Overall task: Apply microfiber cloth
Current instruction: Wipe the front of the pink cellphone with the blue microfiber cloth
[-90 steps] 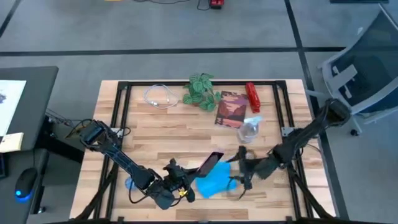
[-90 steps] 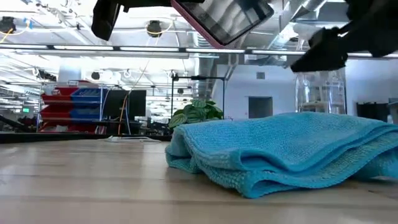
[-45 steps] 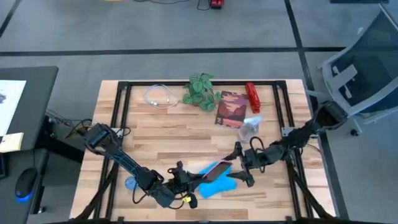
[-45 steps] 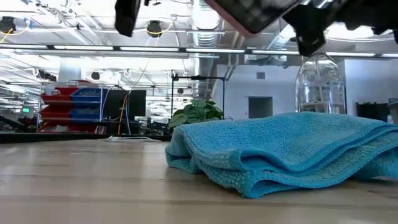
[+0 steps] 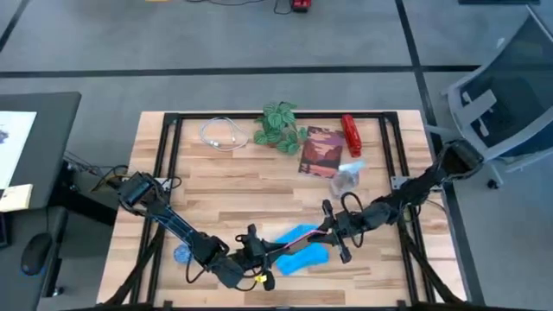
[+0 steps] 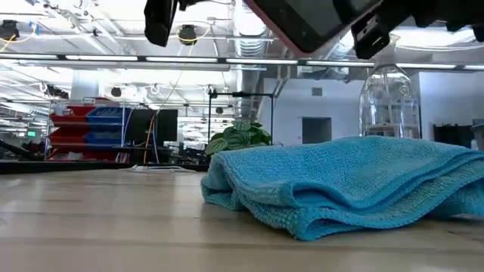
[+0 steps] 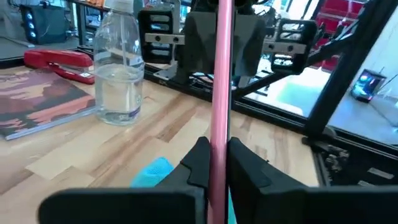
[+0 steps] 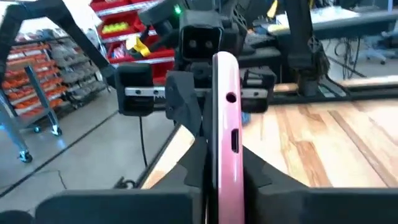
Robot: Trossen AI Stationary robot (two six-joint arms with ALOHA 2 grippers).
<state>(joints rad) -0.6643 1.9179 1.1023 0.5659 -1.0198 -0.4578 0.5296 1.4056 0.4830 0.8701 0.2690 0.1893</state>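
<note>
while both grippers' fingers (image 7: 202,163) pinch pink-cased phone (image 5: 298,238), above microfiber cloth (image 5: 301,256)

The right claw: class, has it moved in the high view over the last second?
Yes. The right claw has moved left, away from the bottle, to grip the phone above the cloth.

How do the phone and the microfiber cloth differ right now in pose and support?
The phone is held in the air, clamped at opposite ends by the left gripper and the right gripper; the microfiber cloth lies loose on the table, ungripped. The phone is a rigid slab in a pink case; the cloth is soft, sky-blue and bunched in folds. Both sit near the table's front edge, the phone directly above the cloth.
</note>
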